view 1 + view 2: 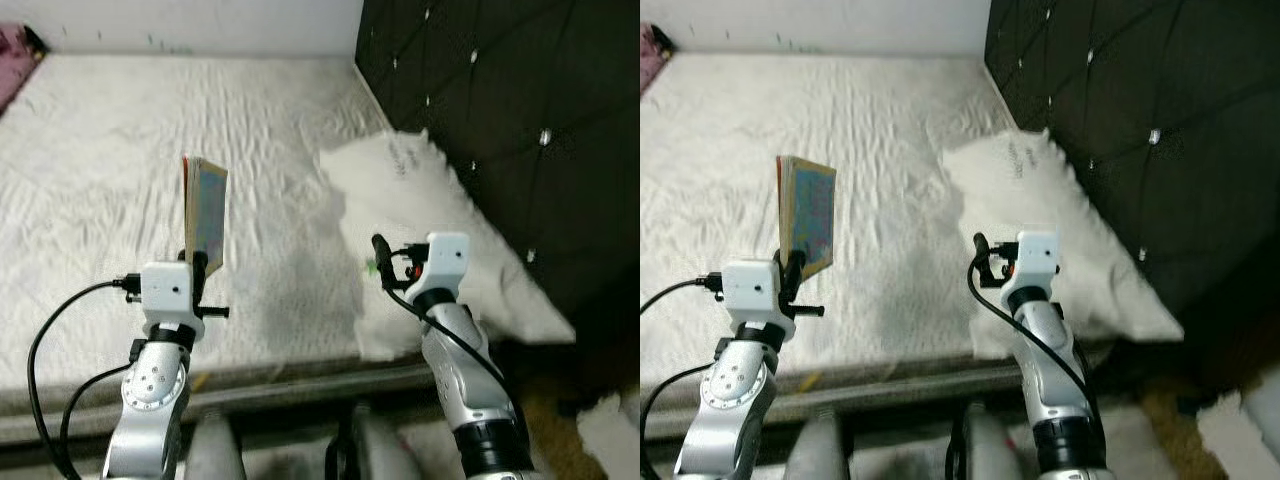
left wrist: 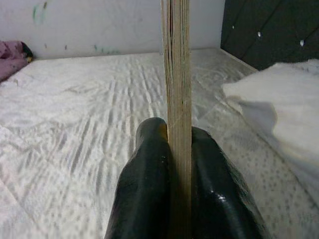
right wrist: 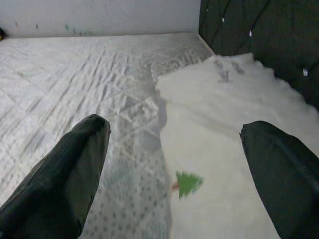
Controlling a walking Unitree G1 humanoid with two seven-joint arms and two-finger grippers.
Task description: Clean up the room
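Left gripper [image 2: 177,164]: at about 7 o'clock in the head views, raised above the near edge of the bed — both black fingers [image 2: 144,189] clamped flat against the faces of a book.
Book [image 1: 205,212]: thin, colourful cover, held upright on its lower edge over the mattress; the wrist view looks straight along its page edges, the fingers pressing it from either side.
Right gripper [image 3: 174,164]: at about 5 o'clock, hovering over the near corner of the pillow — fingers [image 3: 65,169] spread wide apart, nothing between them.
Pillow [image 1: 430,220]: white, lying at 3 o'clock along the headboard; a small green tree print [image 3: 188,183] shows on its near corner, with faint lettering farther up.
Mattress [image 1: 110,150]: white quilted cover, wrinkled, running from 6 to 12 o'clock.
Headboard [image 1: 500,100]: dark, button-tufted, at 2 o'clock.
Pink fabric [image 2: 12,57]: bunched at the far corner, 11 o'clock, against the white wall [image 1: 200,25].
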